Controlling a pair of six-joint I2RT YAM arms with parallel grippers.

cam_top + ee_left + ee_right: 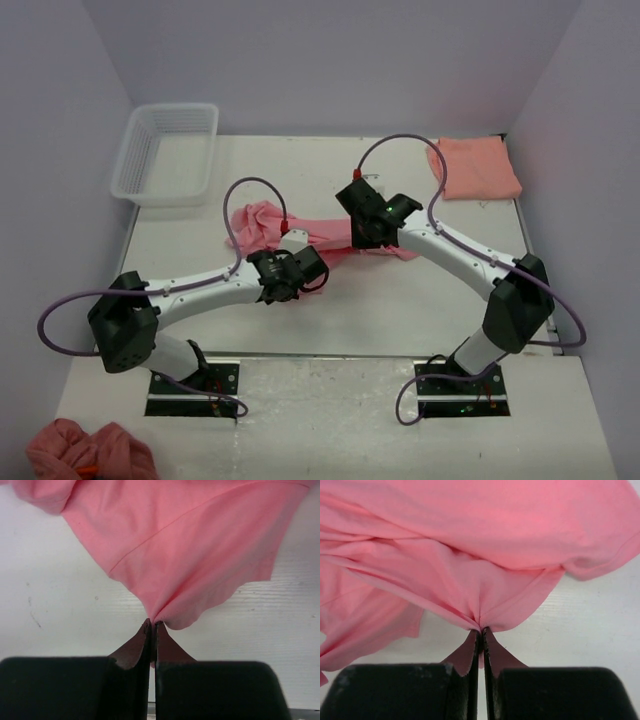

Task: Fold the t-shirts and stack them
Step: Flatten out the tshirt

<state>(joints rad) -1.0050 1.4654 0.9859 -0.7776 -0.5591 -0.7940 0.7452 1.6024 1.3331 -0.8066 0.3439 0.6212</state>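
Landmark for all positions: the white plastic mesh basket (170,108) at the far left corner of the white table (400,310).

**Items**
- The rose-pink cotton t-shirt (265,225) lies on the table near the basket, to its right and toward the arms. It is bunched and creased, stretched in a loose band between the two grippers, with no flat panel showing.
- The paler salmon-orange t-shirt (478,167) lies well apart from the basket, at the opposite end of the same far edge. It is a flat, roughly rectangular packet and appears folded.
- A crumpled pinkish cloth bundle (90,452) sits well apart from the basket on the same side, at the near edge past the arm bases. Whether it is further shirts cannot be told.

**Grippers**
- Left gripper (151,626): fingers pressed together on a puckered point of the rose-pink fabric, which fans out from the tips.
- Right gripper (481,631): fingers likewise pinched on a gathered fold of the same shirt, at the end farther from the basket.

**Progress (judgement)**
- One shirt looks finished and placed.
- The rose-pink shirt is held at two points but not yet spread, so no fold has been made on it.
- Remaining: pull it flat, fold it, and place it on the salmon-orange packet.
- The task is judged at roughly its midpoint.
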